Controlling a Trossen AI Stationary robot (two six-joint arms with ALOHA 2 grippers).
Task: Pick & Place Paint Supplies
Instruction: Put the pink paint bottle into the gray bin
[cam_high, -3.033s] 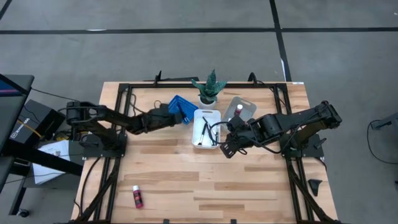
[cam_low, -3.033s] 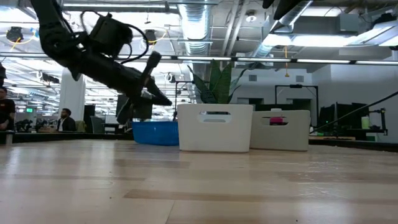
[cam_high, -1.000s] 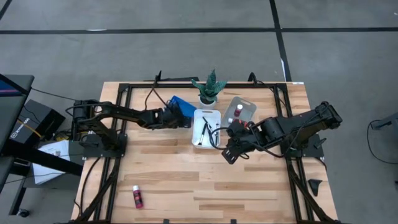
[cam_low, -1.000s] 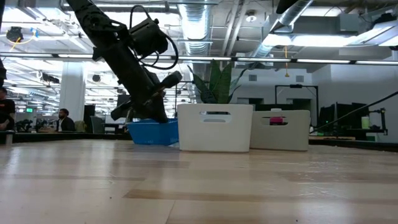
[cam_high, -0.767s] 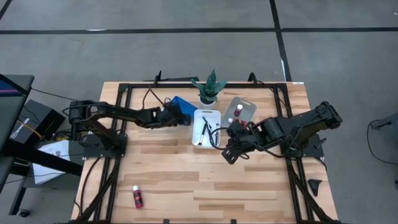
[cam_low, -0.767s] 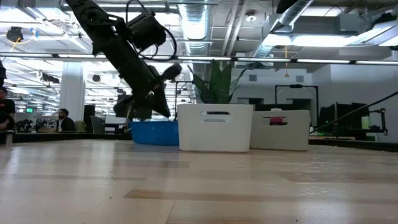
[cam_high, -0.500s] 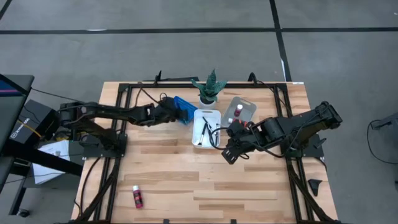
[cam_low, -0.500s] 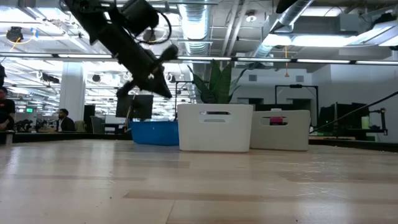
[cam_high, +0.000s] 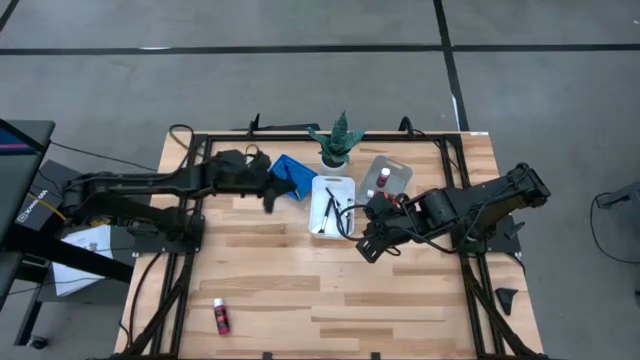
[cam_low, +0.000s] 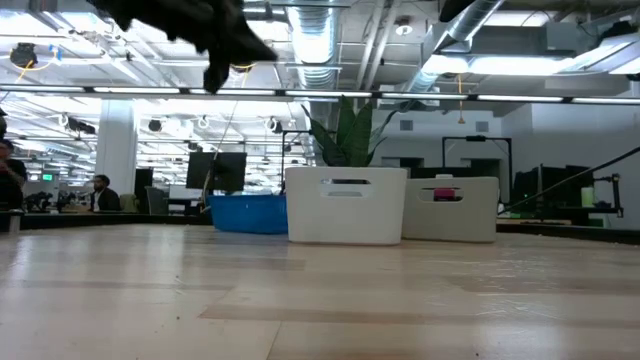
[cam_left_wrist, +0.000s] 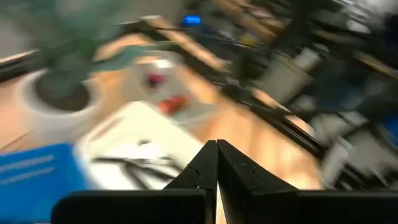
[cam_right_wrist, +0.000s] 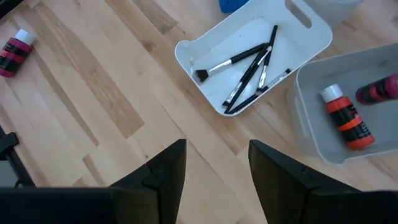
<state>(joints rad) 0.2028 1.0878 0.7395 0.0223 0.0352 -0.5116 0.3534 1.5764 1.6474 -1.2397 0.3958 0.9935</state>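
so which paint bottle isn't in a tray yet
The pink bottle lying alone on the bare wood near the table's front left corner; the other two sit in the grey tray.

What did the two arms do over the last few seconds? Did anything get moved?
The left end effector, shut and empty, lifted off the blue tray and pulled back toward its own side. The right end effector stayed open beside the white tray. The brushes, bottles and plant did not move.

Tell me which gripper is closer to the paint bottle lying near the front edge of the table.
Left. The right gripper hovers open beside the white tray, farther from the paint bottle. The left gripper, shut, sits nearer, by the blue tray.
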